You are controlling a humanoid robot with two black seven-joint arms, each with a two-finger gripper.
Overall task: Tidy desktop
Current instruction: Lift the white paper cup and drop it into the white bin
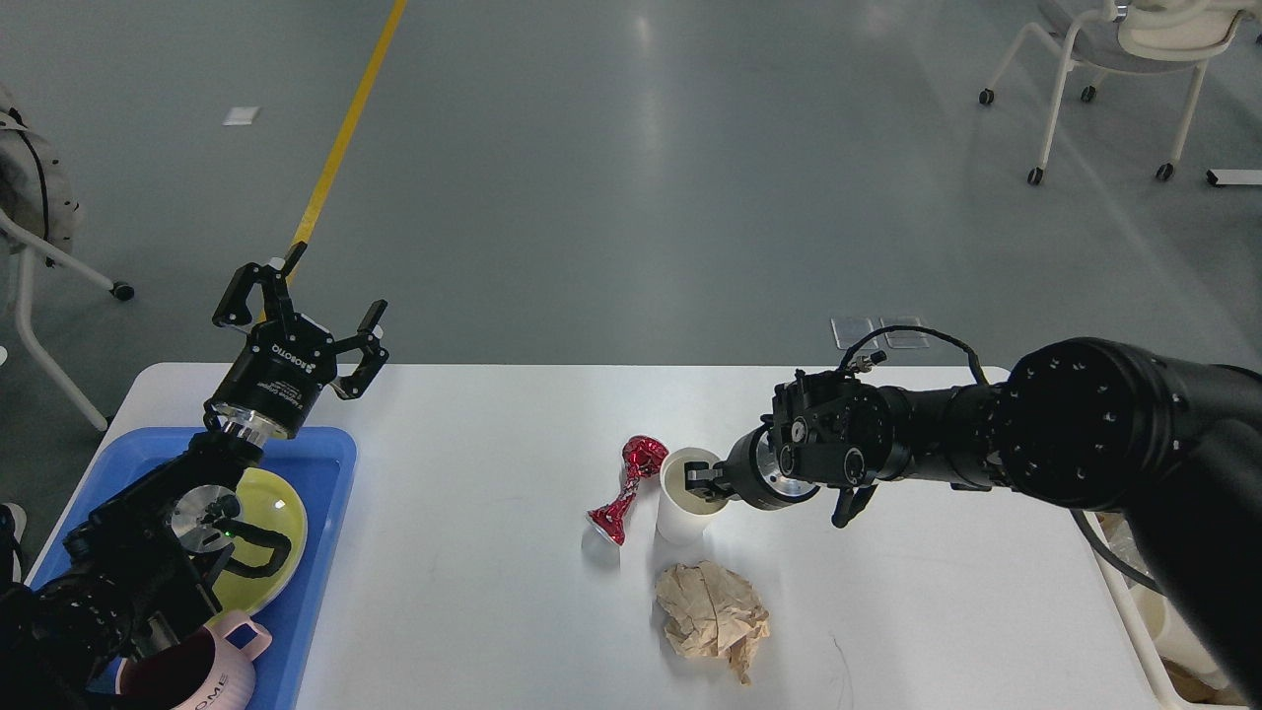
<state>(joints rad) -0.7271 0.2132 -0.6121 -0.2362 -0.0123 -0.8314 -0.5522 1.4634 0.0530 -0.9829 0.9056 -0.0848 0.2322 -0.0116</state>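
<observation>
The white desktop [473, 552] carries a white paper cup [685, 505], a crushed red can [626, 488] to the cup's left and a crumpled brown paper ball [712, 616] in front of it. My right gripper [702, 483] is shut on the cup's right rim, one finger inside the cup. The cup stands apart from the can and leans slightly. My left gripper [301, 306] hangs open above the desktop's far left edge, holding nothing.
A blue tray [315, 552] at the front left holds a yellow-green plate [266, 532] and a pink mug [212, 671]. A cream bin [1168, 631] with a paper cup stands off the desktop's right edge. Wheeled chairs stand on the floor beyond.
</observation>
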